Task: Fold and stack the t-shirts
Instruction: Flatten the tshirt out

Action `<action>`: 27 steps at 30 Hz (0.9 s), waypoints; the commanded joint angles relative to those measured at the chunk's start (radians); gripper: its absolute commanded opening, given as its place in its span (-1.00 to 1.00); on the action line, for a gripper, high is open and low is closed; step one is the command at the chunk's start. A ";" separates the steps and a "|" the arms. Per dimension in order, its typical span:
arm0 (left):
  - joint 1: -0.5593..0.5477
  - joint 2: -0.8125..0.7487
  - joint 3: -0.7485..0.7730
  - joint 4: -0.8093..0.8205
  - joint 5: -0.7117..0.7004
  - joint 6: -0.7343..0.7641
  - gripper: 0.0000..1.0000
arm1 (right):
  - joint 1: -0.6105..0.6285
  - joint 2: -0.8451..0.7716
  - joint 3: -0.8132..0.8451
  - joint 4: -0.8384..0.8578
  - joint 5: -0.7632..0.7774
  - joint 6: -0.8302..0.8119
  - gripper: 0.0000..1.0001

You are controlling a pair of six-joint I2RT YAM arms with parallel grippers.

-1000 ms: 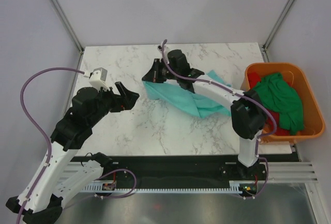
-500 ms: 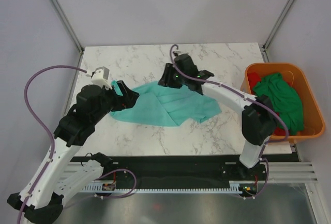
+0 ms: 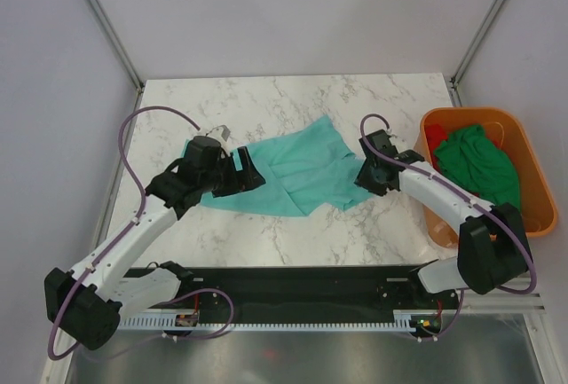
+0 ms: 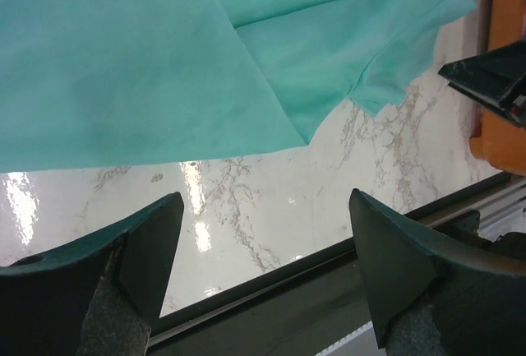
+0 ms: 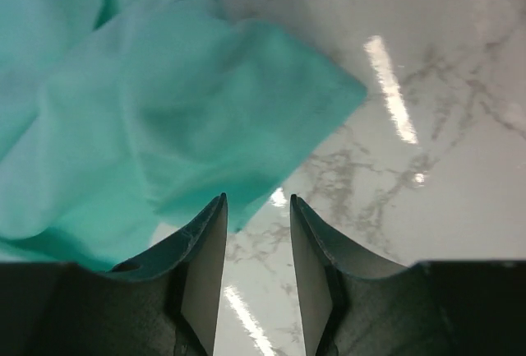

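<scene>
A light teal t-shirt [image 3: 297, 171] lies spread and rumpled across the middle of the marble table [image 3: 266, 105]. My left gripper [image 3: 252, 175] hovers at its left part, jaws wide open and empty; the left wrist view shows the teal t-shirt [image 4: 164, 60] ahead of the left gripper [image 4: 265, 200]. My right gripper [image 3: 365, 176] sits at the shirt's right edge. It is open with nothing between its fingers, and a corner of the teal t-shirt [image 5: 164, 126] lies just beyond the right gripper [image 5: 257, 200]. A dark green t-shirt [image 3: 479, 167] and a red t-shirt [image 3: 432, 136] are bunched in the tub.
An orange plastic tub [image 3: 468, 114] stands at the table's right edge, also visible as the orange tub [image 4: 503, 43] in the left wrist view. A black rail [image 3: 293, 279] runs along the near edge. Grey walls and metal posts enclose the back and sides.
The right gripper released the teal t-shirt and drew back to the right. The shirt went from bunched and lifted to lying spread. The left arm reached rightward over the shirt's left part.
</scene>
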 commanded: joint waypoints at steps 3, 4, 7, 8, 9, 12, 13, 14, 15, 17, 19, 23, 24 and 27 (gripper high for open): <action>0.026 -0.036 -0.005 0.073 0.003 -0.074 0.80 | -0.073 -0.043 -0.040 -0.032 0.155 0.002 -0.18; 0.038 -0.045 -0.018 0.073 0.001 -0.078 0.80 | -0.088 -0.043 -0.054 -0.028 0.160 -0.001 -0.19; 0.062 -0.074 -0.047 0.073 0.001 -0.096 0.82 | -0.109 -0.040 -0.090 0.020 0.143 -0.010 -0.20; 0.067 -0.087 -0.054 0.073 0.000 -0.102 0.82 | -0.117 -0.037 -0.100 0.035 0.144 -0.009 -0.21; 0.070 -0.093 -0.060 0.075 0.000 -0.107 0.83 | -0.117 -0.037 -0.110 0.075 0.146 -0.009 -0.21; 0.076 -0.100 -0.069 0.073 -0.002 -0.108 0.83 | -0.128 -0.015 -0.134 0.126 0.144 -0.012 -0.21; 0.078 -0.101 -0.072 0.073 -0.002 -0.107 0.83 | -0.133 -0.006 -0.134 0.139 0.144 -0.018 -0.21; 0.078 -0.104 -0.072 0.073 -0.005 -0.104 0.83 | -0.133 0.014 -0.135 0.153 0.144 -0.021 -0.21; 0.079 -0.107 -0.075 0.073 -0.007 -0.104 0.83 | -0.133 0.024 -0.137 0.178 0.141 -0.024 -0.21; 0.081 -0.111 -0.078 0.073 -0.011 -0.102 0.83 | -0.134 0.050 -0.135 0.192 0.143 -0.027 -0.21; 0.082 -0.114 -0.081 0.073 -0.020 -0.102 0.83 | -0.134 0.087 -0.135 0.204 0.143 -0.029 -0.21; 0.088 -0.123 -0.087 0.073 -0.036 -0.101 0.83 | -0.134 0.124 -0.153 0.236 0.132 -0.027 -0.22; 0.090 -0.124 -0.087 0.072 -0.040 -0.101 0.83 | -0.136 0.132 -0.157 0.238 0.132 -0.026 -0.22; 0.093 -0.125 -0.089 0.073 -0.057 -0.102 0.83 | -0.136 0.133 -0.173 0.235 0.155 -0.019 -0.32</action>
